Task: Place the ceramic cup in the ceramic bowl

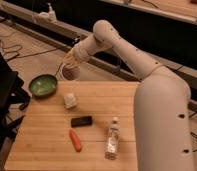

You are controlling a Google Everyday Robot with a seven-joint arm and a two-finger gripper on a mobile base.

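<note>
so far, in the camera view, we judge the job half done — the ceramic cup (70,74) hangs aloft just beside the ceramic bowl (43,85), not yet in it. the gripper (68,64), above the far edge of the table (47,136), is closed around the cup; moving over and releasing remain.

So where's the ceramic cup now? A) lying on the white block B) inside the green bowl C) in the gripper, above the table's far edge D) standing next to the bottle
C: the gripper holds the ceramic cup beside the ceramic bowl, not in it.
</note>
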